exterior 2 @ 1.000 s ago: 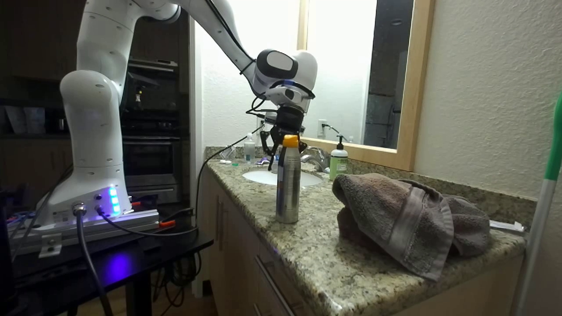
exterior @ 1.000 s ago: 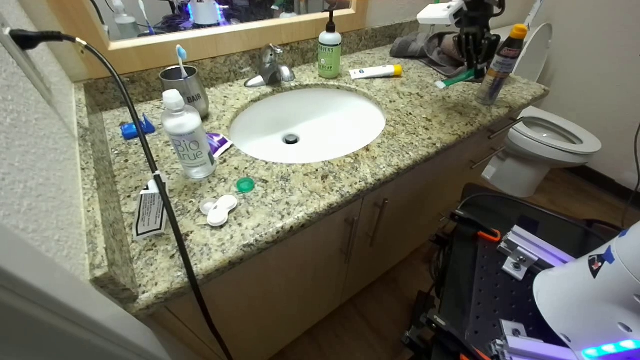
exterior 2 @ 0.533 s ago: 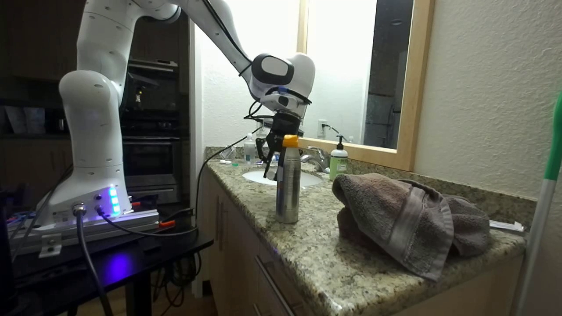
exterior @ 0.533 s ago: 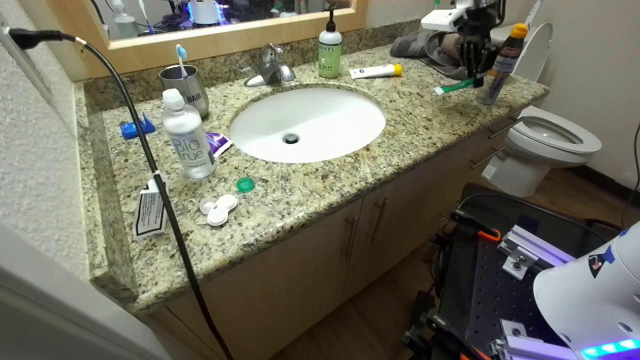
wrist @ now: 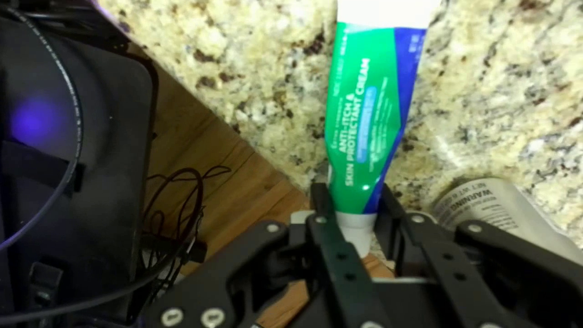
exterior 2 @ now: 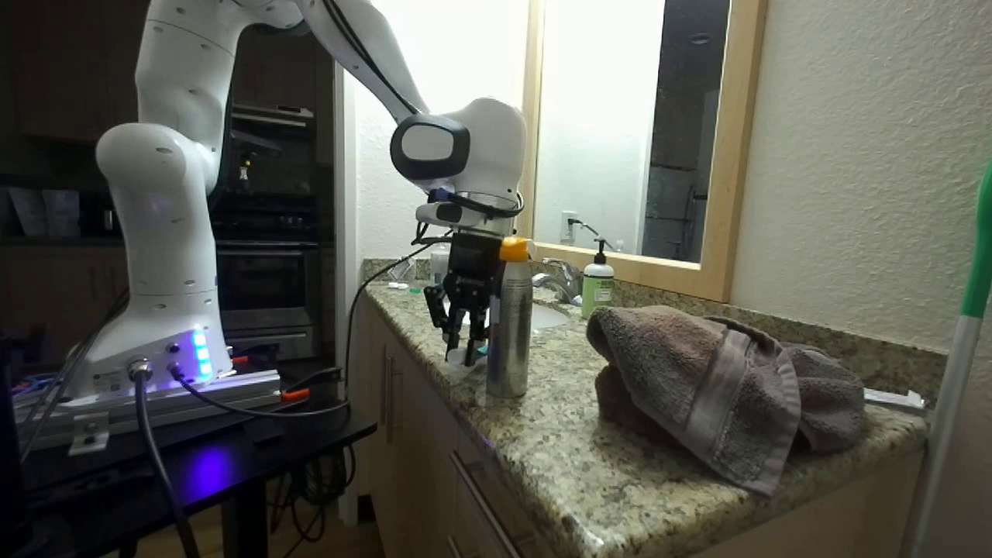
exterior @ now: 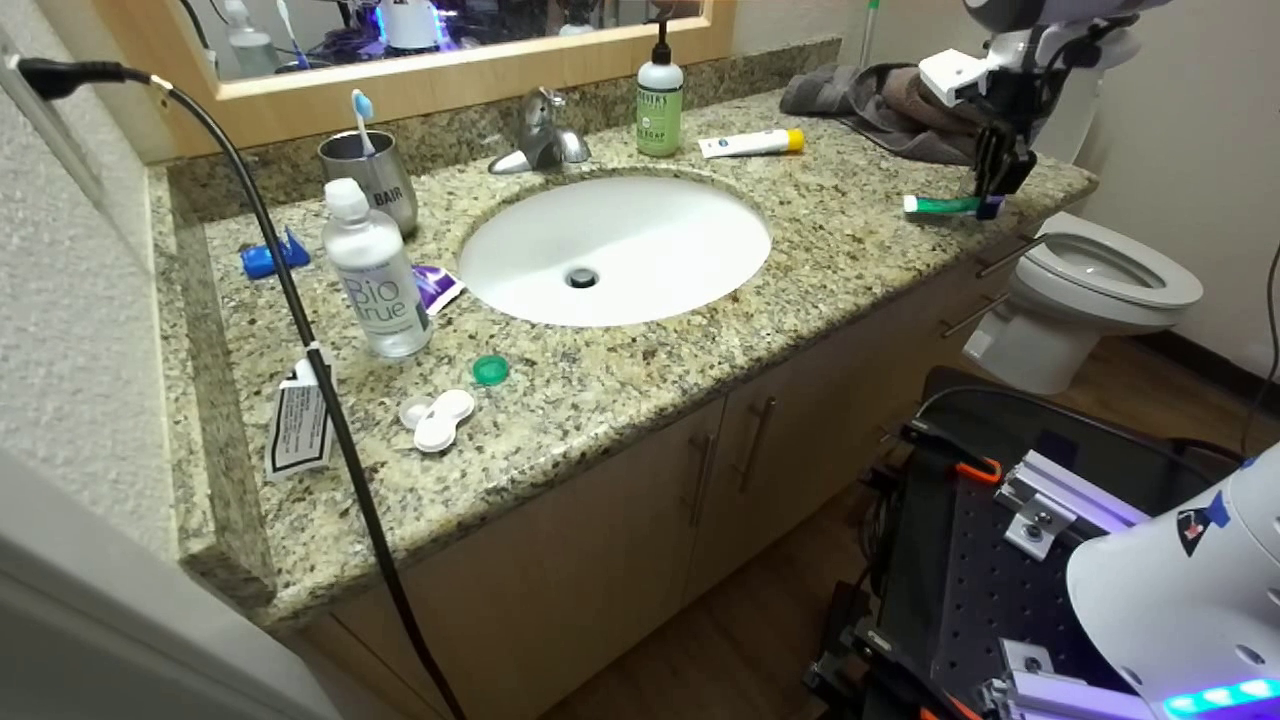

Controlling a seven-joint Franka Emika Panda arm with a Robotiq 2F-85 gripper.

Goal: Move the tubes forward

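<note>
Green tube [wrist: 366,118]: nearer the front edge of the granite counter [exterior: 800,230], and farther from the towel [exterior: 880,110], than a second ago, riding along in my grip. Whether it touches the stone or hangs just above, I can't tell.
Gripper [wrist: 354,200]: pinching the tube at its cap end, printed face toward the wrist view, broad white end sticking out ahead.
Spray can [exterior 2: 510,333]: upright; in an exterior view my gripper is now lower, and more beside it than behind it. Contact between them I can't judge.
White tube [exterior: 752,143]: unmoved, flat on the counter near the soap bottle [exterior: 660,110], well apart from the gripper.
Move forward: I take that as toward the front edge, and this shift fits.
Tubes done: none released yet; the green one seems close to its spot, the white one awaits its turn.
Front edge: looks close to the cap end. I'd want the whole tube over stone before letting go, then back out without tipping the can.
</note>
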